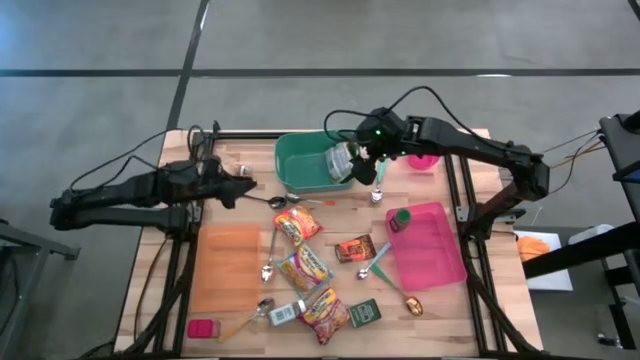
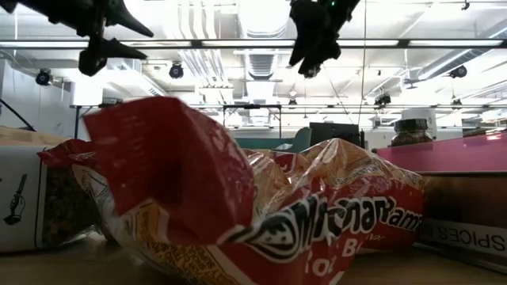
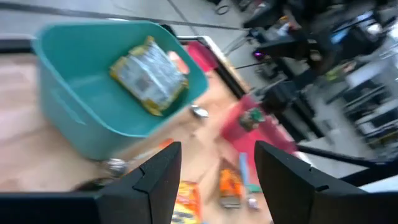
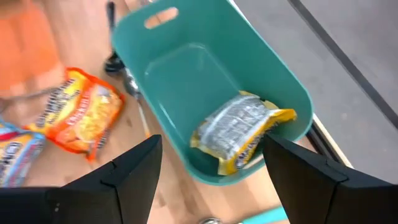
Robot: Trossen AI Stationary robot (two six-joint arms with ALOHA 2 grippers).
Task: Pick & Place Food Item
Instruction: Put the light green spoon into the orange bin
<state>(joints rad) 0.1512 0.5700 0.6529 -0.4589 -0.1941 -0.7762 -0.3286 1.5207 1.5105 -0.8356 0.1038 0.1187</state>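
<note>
Your wooden table (image 1: 230, 250) is crowded. The noodle packet (image 4: 239, 130) lies in the teal bin (image 4: 186, 68); right gripper (image 1: 372, 160) hovers empty, jaws apart. Lift straight up, then go for the packets at six o'clock; left gripper (image 1: 245, 185), at nine o'clock, is also apart.

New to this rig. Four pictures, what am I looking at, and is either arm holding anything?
Two dark robot arms work at a wooden table. One picture looks straight down, one sits at table height behind a noodle packet, and two ride on the wrists. The right pincer hangs open over a teal bin with a yellow packet lying inside. The left pincer is open beside the bin. Neither holds anything. Also on the table: more noodle packets, spoons, an orange mat and a pink tray.
</note>
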